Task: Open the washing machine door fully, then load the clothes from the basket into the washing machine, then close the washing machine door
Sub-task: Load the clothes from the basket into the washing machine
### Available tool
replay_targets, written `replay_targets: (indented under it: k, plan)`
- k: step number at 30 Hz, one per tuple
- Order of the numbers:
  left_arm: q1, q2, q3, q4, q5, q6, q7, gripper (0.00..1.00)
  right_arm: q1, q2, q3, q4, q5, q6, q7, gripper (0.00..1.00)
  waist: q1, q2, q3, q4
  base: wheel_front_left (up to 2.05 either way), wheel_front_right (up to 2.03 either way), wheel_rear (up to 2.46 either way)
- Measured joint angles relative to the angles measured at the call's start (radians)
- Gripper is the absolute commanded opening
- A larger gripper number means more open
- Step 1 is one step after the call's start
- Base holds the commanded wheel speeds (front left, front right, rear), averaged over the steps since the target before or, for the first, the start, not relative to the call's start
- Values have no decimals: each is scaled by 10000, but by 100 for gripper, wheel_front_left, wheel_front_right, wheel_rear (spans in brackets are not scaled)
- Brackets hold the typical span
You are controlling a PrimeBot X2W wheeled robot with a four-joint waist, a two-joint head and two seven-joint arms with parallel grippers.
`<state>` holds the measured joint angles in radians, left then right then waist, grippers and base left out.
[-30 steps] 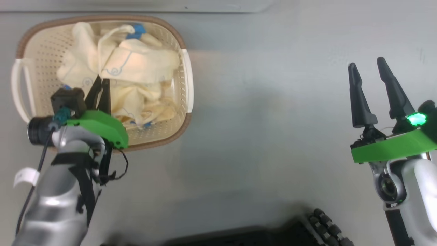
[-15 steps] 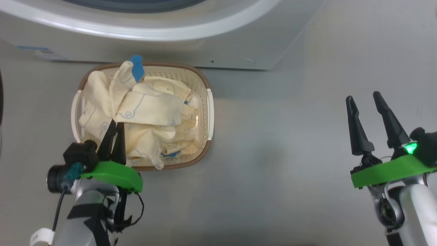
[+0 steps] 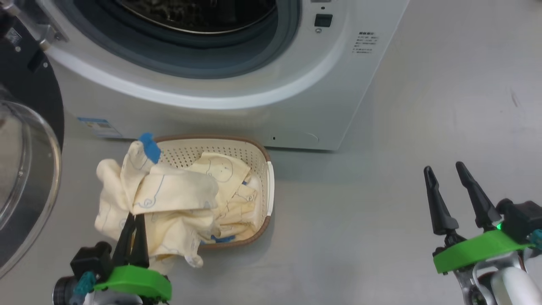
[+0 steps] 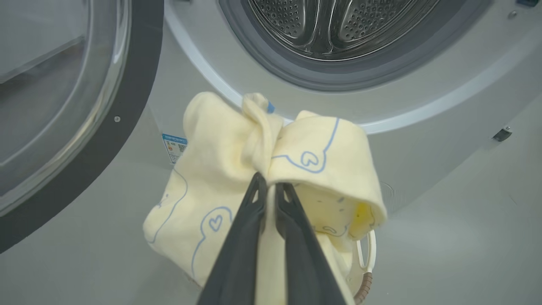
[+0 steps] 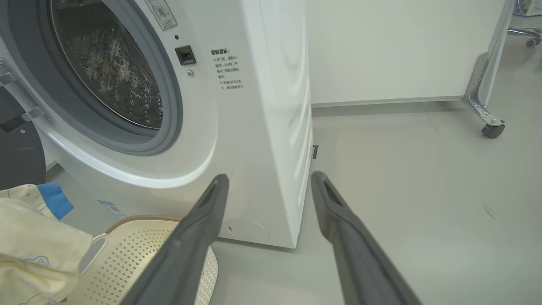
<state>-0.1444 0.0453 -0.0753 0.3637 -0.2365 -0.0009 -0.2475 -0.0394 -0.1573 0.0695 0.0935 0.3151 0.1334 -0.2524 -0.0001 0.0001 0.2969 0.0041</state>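
Observation:
My left gripper (image 3: pixel 134 220) (image 4: pixel 267 182) is shut on the pale yellow clothes (image 3: pixel 161 199) (image 4: pixel 237 161), which hang lifted above the left side of the cream basket (image 3: pixel 267 186). More yellow fabric lies inside the basket. The white washing machine (image 3: pixel 237 101) (image 5: pixel 254 106) stands behind, its steel drum (image 4: pixel 334 21) exposed. The washing machine door (image 3: pixel 25 140) (image 4: pixel 84 106) is swung open at the left. My right gripper (image 3: pixel 444 171) (image 5: pixel 269 180) stands open over the bare floor at the right, with nothing between its fingers.
Grey floor (image 3: pixel 381 220) spreads to the right of the basket. A white panel on a castor (image 5: pixel 491 129) stands behind the machine's right side. A blue label sticker (image 3: pixel 95 125) sits low on the machine's front.
The head camera has tilted up, bringing the machine's opening and door into view. My left gripper has raised the clothes out of the basket. The right gripper stays open.

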Motion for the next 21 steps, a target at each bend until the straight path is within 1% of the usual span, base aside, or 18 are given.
replay_targets:
  k: [4, 9, 21]
  plan:
    - [655, -10, 54, -259, 63, -69, 0, 0, 455, 12, 4, 77, -4, 0, 0, 100, 0, 0, -708, 59, 0, 0, 0]
    - [1499, -8, 48, -802, -186, 61, 0, 0, 981, 111, 0, 100, -88, 0, 0, 100, 0, 0, -1530, 143, 0, 0, 0]
    - [2664, -2, 199, -1689, -290, 104, 0, 0, 1889, 326, -82, 132, -178, 0, 2, 100, 0, 0, -2812, 368, 0, 0, 0]
